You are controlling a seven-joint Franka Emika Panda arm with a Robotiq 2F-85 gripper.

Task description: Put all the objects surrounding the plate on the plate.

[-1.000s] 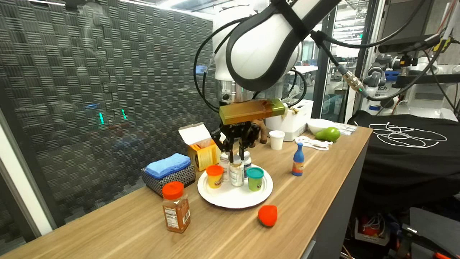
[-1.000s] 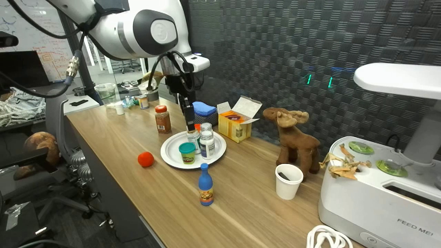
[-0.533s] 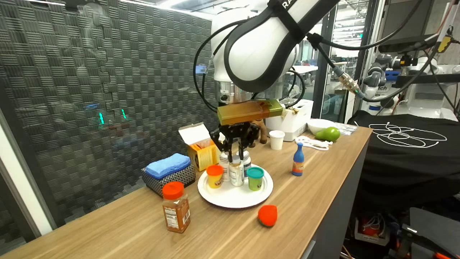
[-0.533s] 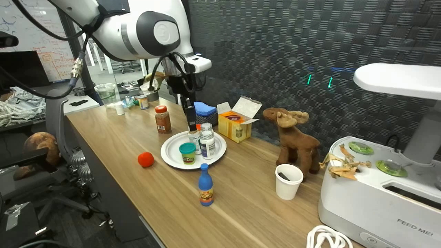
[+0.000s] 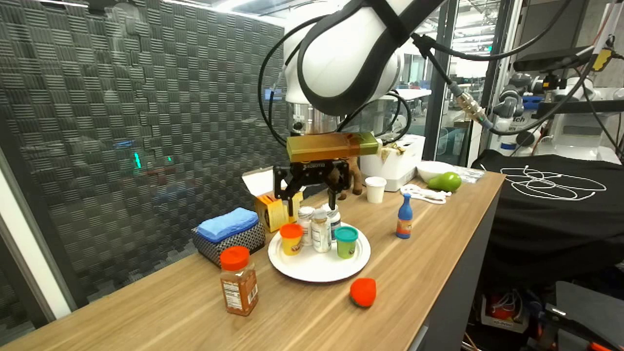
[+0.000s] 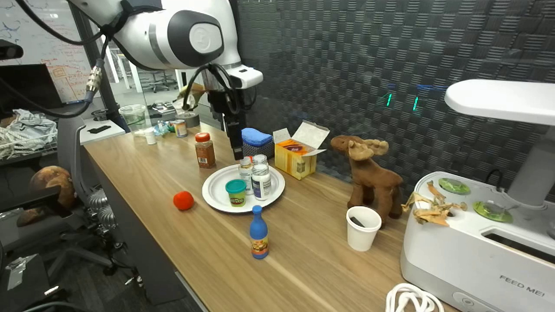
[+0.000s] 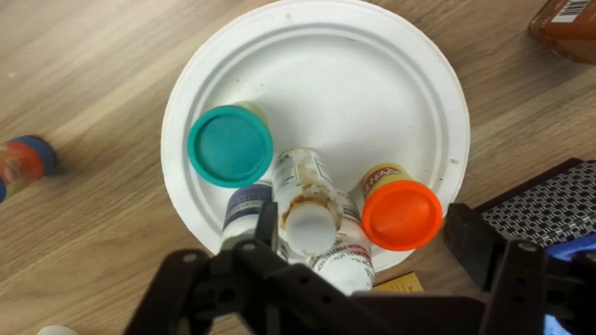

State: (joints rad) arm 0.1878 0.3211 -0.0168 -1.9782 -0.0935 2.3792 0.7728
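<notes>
Overhead, jaws: parted wide above the plate (image 7: 344, 88), near the caps of the white bottles (image 5: 321, 236); whether either side touches a cap, I cannot tell. In the wrist view one side crosses over the bottles, the other lies just past the orange-lidded tub (image 7: 402, 215).
White bottles: three, all upright on the plate, set close together; one wears a dark blue label.
Orange-lidded tub: upright on the plate, just beside the bottles, near the rim.
Teal-lidded tub (image 7: 230, 145): upright on the plate, on the opposite side of the bottles.
Plate: white, round, flat on the wooden surface (image 5: 161, 317).
Spice jar (image 5: 239, 282): upright on the surface, off the plate and near it, brown inside under an orange lid. In the wrist view only its lower part shows, at a corner.
Red ball (image 6: 183, 200): on the surface, off the plate, near its rim in both exterior views.
Blue bottle (image 6: 259, 236): upright on the surface, apart from the plate.
Yellow box (image 6: 296, 162): near the plate, flaps up.
Blue cloth (image 5: 228, 224): on top of a dark patterned box (image 5: 243, 243).
Paper cup (image 6: 363, 236): beside a toy moose (image 6: 375, 182), something dark inside it.
</notes>
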